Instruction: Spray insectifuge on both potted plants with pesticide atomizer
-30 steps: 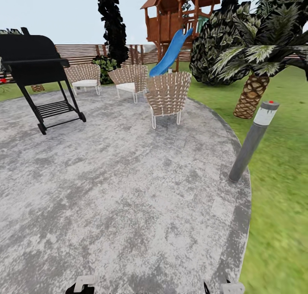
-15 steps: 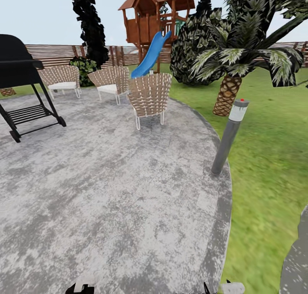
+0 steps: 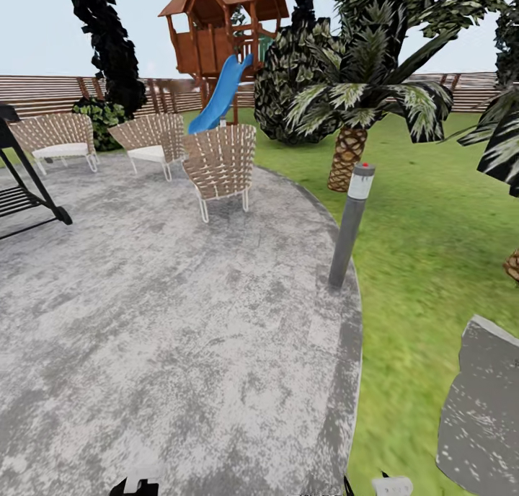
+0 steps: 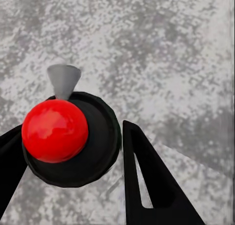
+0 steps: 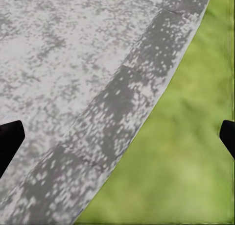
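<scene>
The pesticide atomizer is in my left gripper; the potted plants and the insectifuge are out of view. I stand on a grey paved patio [image 3: 180,323] at the edge of the garden lawn [image 3: 432,215]. A flat grey stepping stone [image 3: 483,409] lies on the grass at the right. In the left wrist view my left gripper [image 4: 68,132] is closed on the atomizer, its black fingers [image 4: 147,186] on either side of a red knob on a black disc [image 4: 98,151]. My right gripper [image 5: 118,137] is open wide over the patio rim, with nothing between its fingers.
A grey bollard lamp [image 3: 351,226] stands at the patio edge. Three wicker chairs [image 3: 220,164] and a black grill [image 3: 21,193] are to the left. Striped palms [image 3: 360,107], a playhouse with a blue slide [image 3: 220,96] and a slat fence [image 3: 43,96] lie beyond.
The whole head picture has slid left, so the camera has turned right. The grill has nearly left the frame and a stepping stone has come in at the right.
</scene>
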